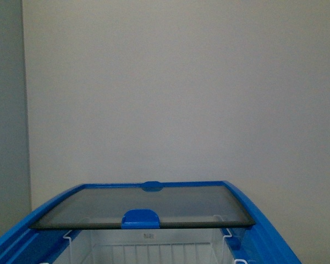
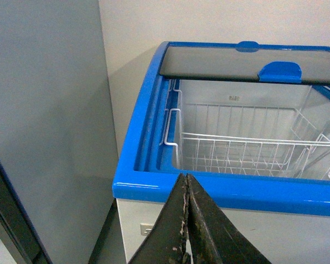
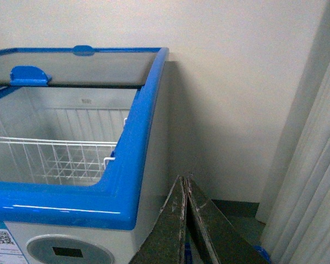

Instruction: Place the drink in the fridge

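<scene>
The fridge (image 1: pixel 22 231) is a white chest freezer with a blue top rim. Its glass lid (image 1: pixel 154 206) is slid to the far half, so the near half is open. A white wire basket (image 2: pixel 247 151) hangs inside and looks empty; it also shows in the right wrist view (image 3: pixel 55 157). The drink is out of view in every frame. My left gripper (image 2: pixel 186 179) is shut and empty, in front of the fridge's near rim (image 2: pixel 253 192) by its left corner. My right gripper (image 3: pixel 183 180) is shut and empty, beside the fridge's right front corner (image 3: pixel 126 203). Neither arm shows in the front view.
A tall plain grey cabinet (image 2: pixel 44 121) stands close against the fridge's left side. A pale wall (image 1: pixel 181 88) runs behind it. White curtain folds (image 3: pixel 313 181) hang to the right, with a narrow strip of dark floor (image 3: pixel 231 212) between them and the fridge.
</scene>
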